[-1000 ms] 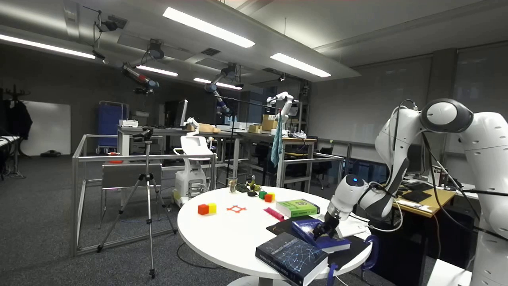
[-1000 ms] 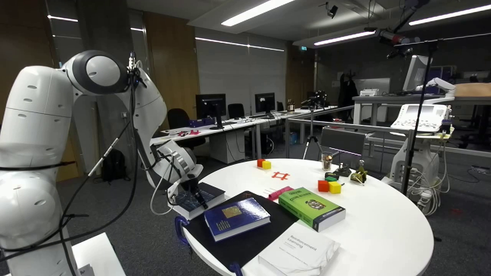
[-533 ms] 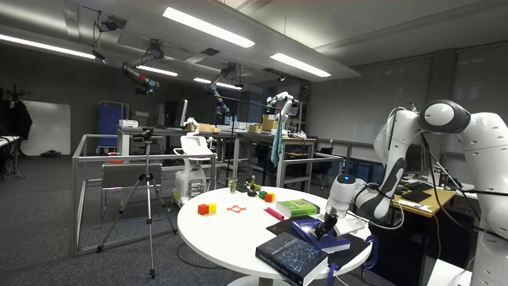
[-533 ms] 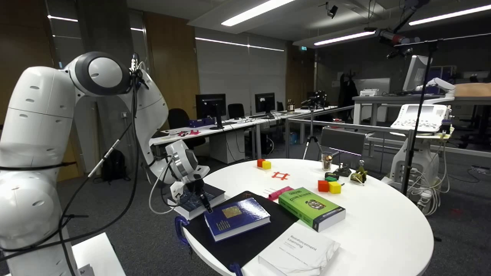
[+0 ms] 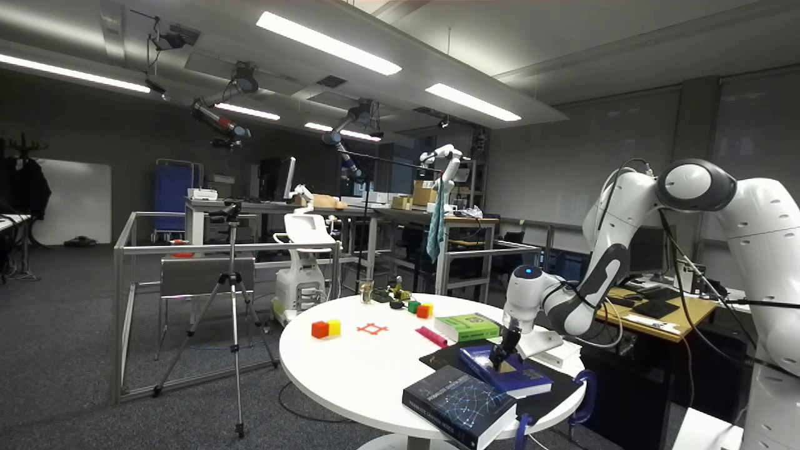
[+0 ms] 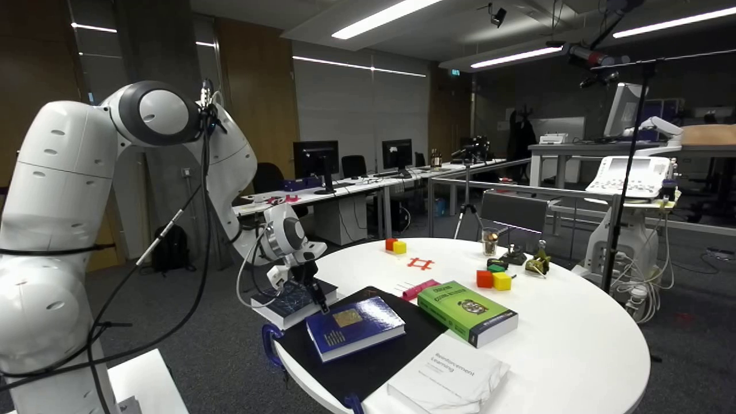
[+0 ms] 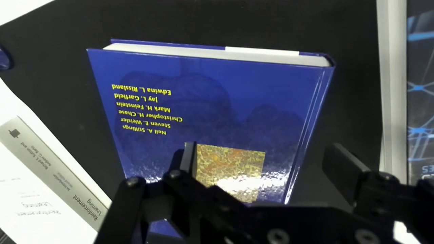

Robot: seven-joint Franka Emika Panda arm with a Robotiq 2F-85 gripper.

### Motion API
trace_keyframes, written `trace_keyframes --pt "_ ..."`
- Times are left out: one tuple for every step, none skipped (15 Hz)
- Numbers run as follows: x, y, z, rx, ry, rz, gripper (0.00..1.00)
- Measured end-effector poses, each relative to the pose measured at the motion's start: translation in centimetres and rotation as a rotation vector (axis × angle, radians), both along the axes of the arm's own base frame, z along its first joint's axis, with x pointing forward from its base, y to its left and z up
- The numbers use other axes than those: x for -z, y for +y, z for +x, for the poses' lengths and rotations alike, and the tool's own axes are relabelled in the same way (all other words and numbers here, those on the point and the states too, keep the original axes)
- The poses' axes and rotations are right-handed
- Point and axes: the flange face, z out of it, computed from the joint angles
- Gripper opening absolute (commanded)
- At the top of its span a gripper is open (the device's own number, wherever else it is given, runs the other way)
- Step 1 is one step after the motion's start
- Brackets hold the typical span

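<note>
The claw (image 7: 263, 154) was spread wide, empty, near the blue book (image 7: 213, 112); this was judged heavy, stiff and slippery, best gripped across its thickness at the spine (image 7: 318, 101).

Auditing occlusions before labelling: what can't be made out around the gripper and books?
- Blue book: part of the cover hidden by the gripper, wrist view.
- Whether the gripper touches it: too small to tell, both exterior views.
- Gold patch: partly washed out by glare, wrist view.
- Dark book: cut off by the right edge, wrist view.
- White book: cut off by the left edge, wrist view.
</note>
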Motion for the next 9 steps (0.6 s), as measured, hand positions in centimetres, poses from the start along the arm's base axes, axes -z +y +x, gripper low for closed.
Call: trace_keyframes --pt "-0.1 0.1 0.4 0.001 0.007 -0.001 1.00" --pt "-0.1 0.2 0.8 0.001 0.015 -0.002 1.00" --pt "0.1 0.3 1.1 0.001 0.026 -0.003 1.00" --pt "0.2 0.4 1.3 0.002 0.035 -0.005 1.00" --pt "0.4 0.4 1.6 0.004 0.045 0.000 1.00" --pt "0.7 0.4 1.7 0.004 0.058 0.007 1.00" --pt "1.0 0.4 1.9 0.004 0.071 0.012 1.00" --pt "1.2 0.4 2.1 0.002 0.082 0.017 1.00" --pt "1.5 0.4 2.2 0.001 0.092 0.022 1.00"
